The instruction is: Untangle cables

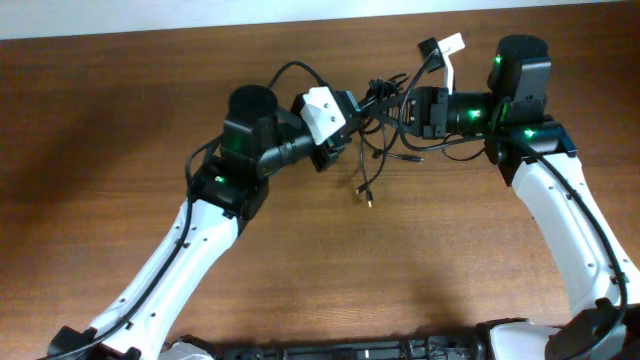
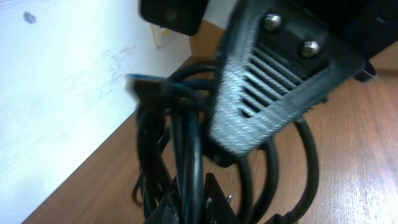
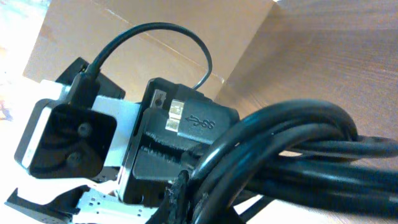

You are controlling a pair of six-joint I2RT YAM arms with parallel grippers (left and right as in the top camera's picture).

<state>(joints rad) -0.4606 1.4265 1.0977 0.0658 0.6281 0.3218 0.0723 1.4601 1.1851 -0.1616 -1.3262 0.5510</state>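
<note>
1. From above, the brown wooden worktop (image 1: pixel 130 120) fills almost the whole frame, with a strip of white wall (image 1: pixel 200 15) along the top edge.
2. The cables (image 1: pixel 383 97) are a messy black bunch in the upper middle, right between the left gripper (image 1: pixel 360 108) and the right gripper (image 1: pixel 400 108). Thin loops stick out all around. One loose end (image 1: pixel 366 195) hangs down toward the middle of the frame with a small plug on it.
3. Both sets of jaws are clenched on the bunch, one from each side.
4. In the left wrist view, the white wall (image 2: pixel 56 93) fills the left side and the worktop (image 2: pixel 354 174) lies at the lower right. The cables (image 2: pixel 186 143) run down the middle as thick, shiny black cords packed close together, and they reach the bottom edge. A dark ribbed part (image 2: pixel 267 93) sits in front of them at the upper right.
5. In the right wrist view, the worktop (image 3: pixel 348 56) shows at the upper right. The cables (image 3: pixel 298 143) sweep in from the right as fat black cords lying side by side, then bend down to the bottom middle. Behind them is a black box (image 3: pixel 180 143) with a silver plug in it.
</note>
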